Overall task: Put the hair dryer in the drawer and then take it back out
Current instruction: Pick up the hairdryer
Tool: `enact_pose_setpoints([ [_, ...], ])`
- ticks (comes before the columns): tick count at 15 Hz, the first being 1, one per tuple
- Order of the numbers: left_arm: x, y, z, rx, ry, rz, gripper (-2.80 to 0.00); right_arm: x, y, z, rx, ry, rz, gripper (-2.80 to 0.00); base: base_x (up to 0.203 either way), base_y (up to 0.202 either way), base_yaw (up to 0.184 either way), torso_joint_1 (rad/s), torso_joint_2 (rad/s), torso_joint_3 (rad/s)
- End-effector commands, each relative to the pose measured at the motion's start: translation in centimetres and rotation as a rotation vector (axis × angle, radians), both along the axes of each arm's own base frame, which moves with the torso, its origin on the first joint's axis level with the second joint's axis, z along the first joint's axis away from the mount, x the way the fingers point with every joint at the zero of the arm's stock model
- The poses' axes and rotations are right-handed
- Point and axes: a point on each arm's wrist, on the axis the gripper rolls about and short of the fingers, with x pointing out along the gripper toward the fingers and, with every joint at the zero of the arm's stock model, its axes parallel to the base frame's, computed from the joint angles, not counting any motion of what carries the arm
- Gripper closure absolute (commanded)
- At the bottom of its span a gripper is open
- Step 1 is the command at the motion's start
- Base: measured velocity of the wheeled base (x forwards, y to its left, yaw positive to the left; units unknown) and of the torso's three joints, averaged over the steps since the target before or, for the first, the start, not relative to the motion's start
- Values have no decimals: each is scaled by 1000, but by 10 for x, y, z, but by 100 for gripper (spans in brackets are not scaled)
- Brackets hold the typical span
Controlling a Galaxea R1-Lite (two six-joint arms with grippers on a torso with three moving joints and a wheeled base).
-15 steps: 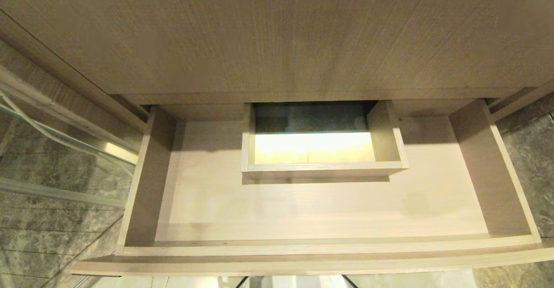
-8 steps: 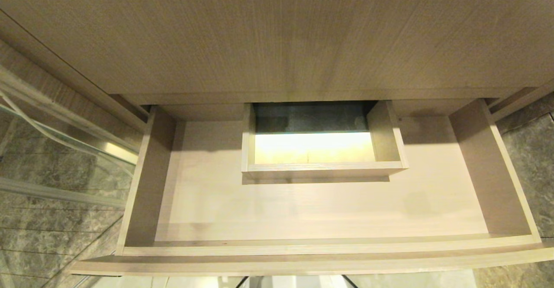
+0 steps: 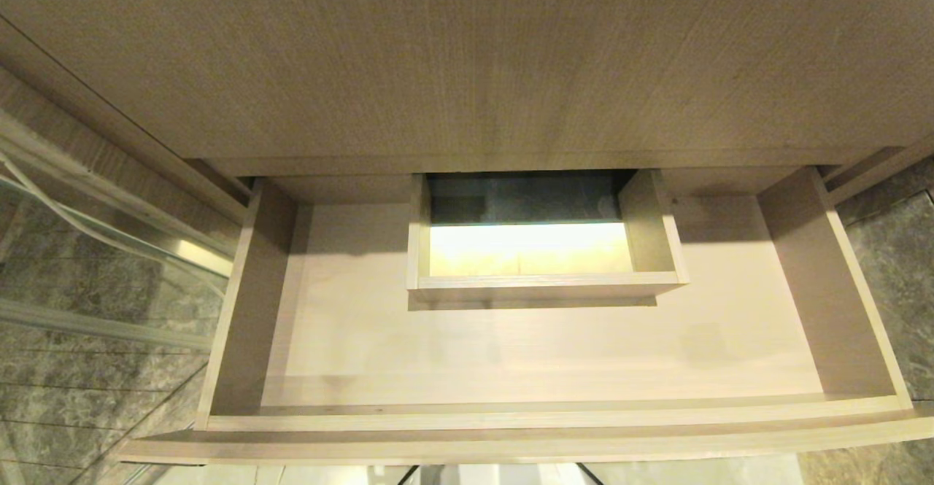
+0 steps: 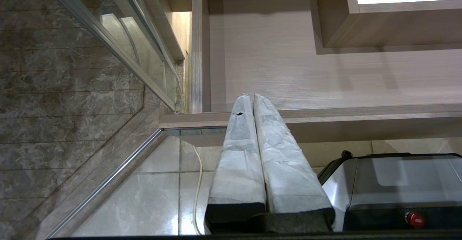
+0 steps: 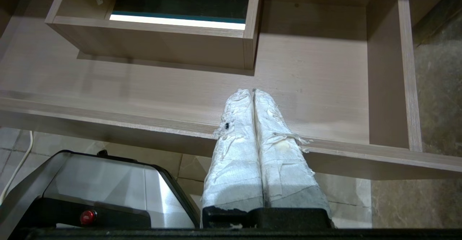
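The tan wood-grain drawer (image 3: 540, 357) stands pulled out below the vanity front, and nothing lies on its floor. A rectangular boxed cutout (image 3: 543, 241) sits at the middle of its back. The hair dryer is out of view in every frame. My left gripper (image 4: 252, 95) is shut and empty, its taped fingers pressed together above the drawer's front edge near the left corner (image 4: 196, 113). My right gripper (image 5: 253, 90) is shut and empty too, held above the front edge (image 5: 144, 122) toward the drawer's right side. Neither arm shows in the head view.
A glass shower panel with a metal frame (image 3: 102, 251) stands left of the drawer. Dark marble tile (image 3: 897, 266) lies to the right. My own grey base with a red button (image 4: 413, 219) sits under the drawer front. A white cord (image 4: 197, 182) trails over the floor tiles.
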Motion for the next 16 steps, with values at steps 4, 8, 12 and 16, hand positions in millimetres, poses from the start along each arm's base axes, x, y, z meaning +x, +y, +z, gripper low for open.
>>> enact_pose_setpoints([
  [4, 0, 0, 0, 0, 2, 0, 0, 0, 0, -12, -6, 1, 4, 0, 0, 0, 0, 0, 0, 0],
  [8, 0, 0, 0, 0, 2, 0, 0, 0, 0, -12, -3, 1, 0, 0, 0, 0, 0, 0, 0, 0],
  [12, 0, 0, 0, 0, 2, 0, 0, 0, 0, -12, -7, 1, -2, 0, 0, 0, 0, 0, 0, 0],
  [16, 0, 0, 0, 0, 2, 0, 0, 0, 0, -11, -3, -3, 4, 0, 0, 0, 0, 0, 0, 0],
])
